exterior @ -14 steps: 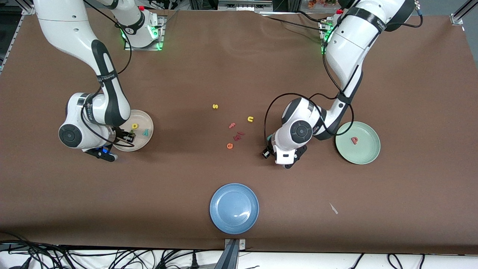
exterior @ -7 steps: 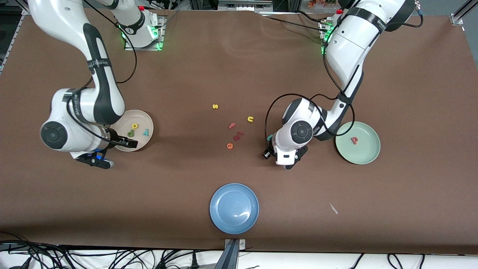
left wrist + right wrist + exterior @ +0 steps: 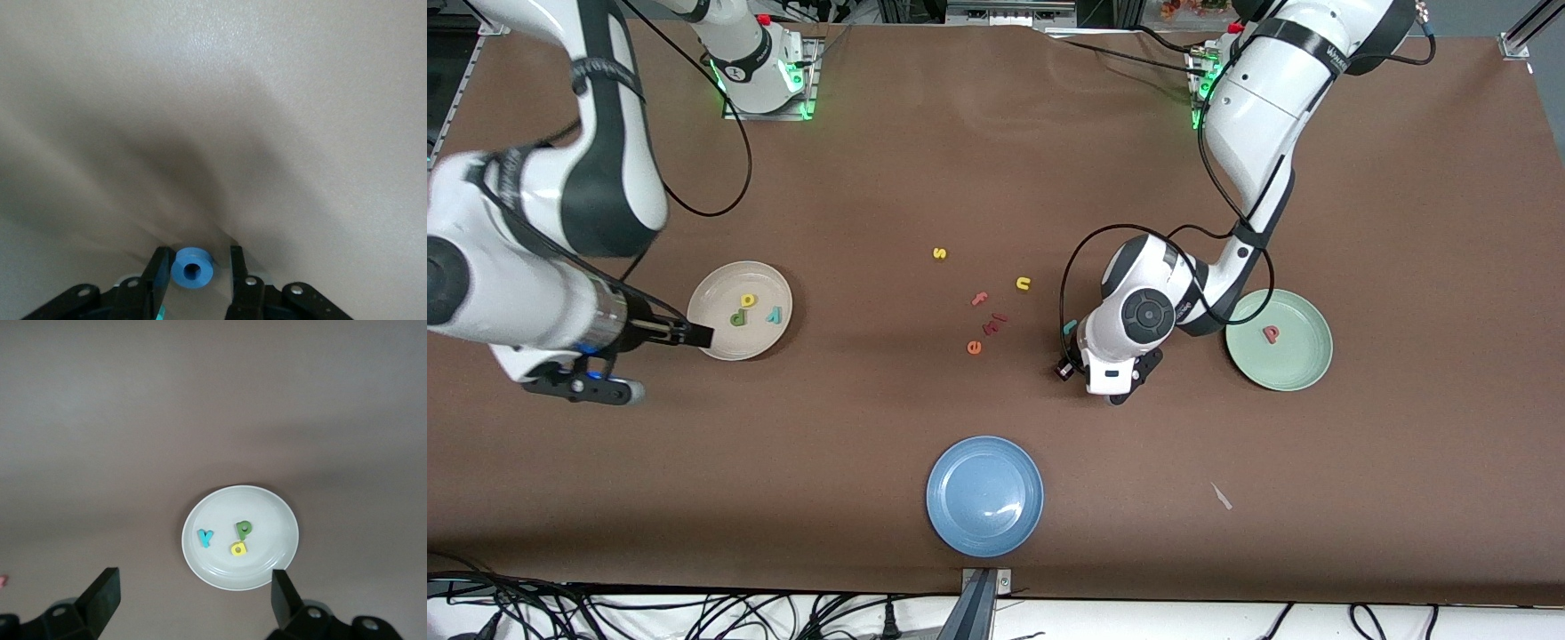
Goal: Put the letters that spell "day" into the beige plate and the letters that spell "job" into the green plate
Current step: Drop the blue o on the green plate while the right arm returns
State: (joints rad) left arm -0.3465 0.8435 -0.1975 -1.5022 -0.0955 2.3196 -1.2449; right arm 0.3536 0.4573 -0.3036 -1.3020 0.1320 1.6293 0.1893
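The right hand (image 3: pixel 694 335), fingers spread wide and empty, has lifted away from the round cream-beige plate (image 3: pixel 713 340) over the last second and now hangs above that plate's rim, toward the right arm's end of the counter. In that plate lie the small olive-green foam d (image 3: pixel 738 317), the yellow foam a (image 3: pixel 749 301) and the teal foam y (image 3: pixel 775 313), so by my reading "day" is finished. The left hand (image 3: pixel 195 279) has narrowed its fingers and now is closing on the small blue foam ring o (image 3: pixel 193 268), low at the brown counter (image 3: pixel 996 178), well apart from the beige plate and just beside the round pale mint-green plate (image 3: pixel 1303 364). A sliver of the teal foam j (image 3: pixel 1069 327) peeks out beside the left arm's wrist. The salmon-red foam b (image 3: pixel 1271 333) already rests in the green plate; o and j remain to go in. Lettering on both arms is too small to read; the loose yellow s (image 3: pixel 939 253) and yellow u (image 3: pixel 1023 284) lie between the plates.
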